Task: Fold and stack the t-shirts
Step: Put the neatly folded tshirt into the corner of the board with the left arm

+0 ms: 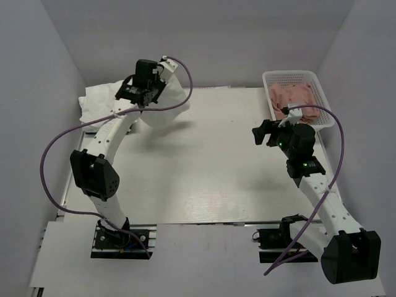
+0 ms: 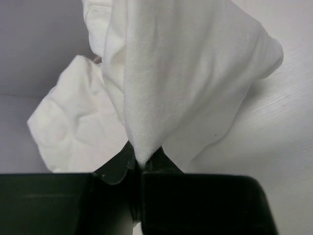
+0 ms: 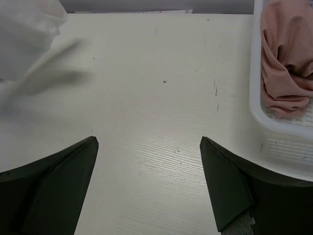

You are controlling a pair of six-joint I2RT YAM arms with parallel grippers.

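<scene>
At the table's [image 1: 204, 179] far left lies a white pile [image 1: 99, 102]. Just beside it, the left gripper [image 2: 141, 164] is clamped on a t-shirt [image 1: 168, 106], which hangs above the table. The right gripper [image 1: 261, 133] hovers with its jaws apart, near a basket [image 1: 323, 83] of pink cloth [image 1: 292, 99].

Plain white soft cotton t-shirt [image 2: 186, 73]; second crumpled white cotton t-shirt [image 2: 73, 117], same plain white; black left gripper [image 2: 139, 164]; black right gripper [image 3: 149, 142]; off-white desk [image 3: 156, 98], faint grain lines, few dark specks; white plastic mesh basket [image 3: 253, 88]; dusty-pink bunched cloth [image 3: 283, 58]; purple cables [image 1: 46, 154]; white robot arms [image 1: 108, 133], black joints.
</scene>
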